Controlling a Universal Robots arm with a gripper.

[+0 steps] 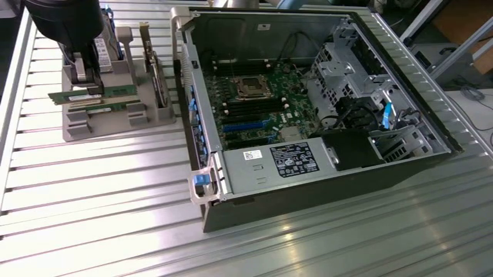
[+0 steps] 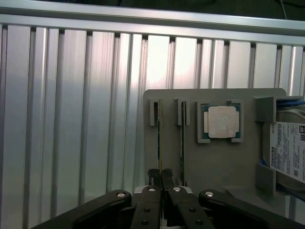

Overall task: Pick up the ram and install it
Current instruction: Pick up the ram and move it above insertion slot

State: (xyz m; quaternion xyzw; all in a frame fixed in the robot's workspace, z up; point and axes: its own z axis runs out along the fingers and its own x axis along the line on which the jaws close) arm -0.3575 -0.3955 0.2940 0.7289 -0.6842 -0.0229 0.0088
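One thin green ram stick stands on edge in a grey holder (image 1: 154, 118) on the exterior view's left, and another is held above it. My gripper (image 1: 89, 85) hangs over the holder and reaches down to the ram (image 1: 115, 90). In the wrist view the black fingertips (image 2: 153, 175) of my gripper (image 2: 159, 174) are shut on the top edge of the ram (image 2: 158, 138), the stick farther from the processor. The second stick (image 2: 182, 138) stands free beside it. The gripped stick has left its slot.
The holder (image 2: 190, 157) also carries a square silvery processor chip (image 2: 221, 121) and a hard drive (image 2: 288, 148) with a white label. An open computer case (image 1: 400, 173) with its motherboard (image 1: 262, 98) lies on the exterior view's right, on a ribbed metal table (image 1: 92, 196).
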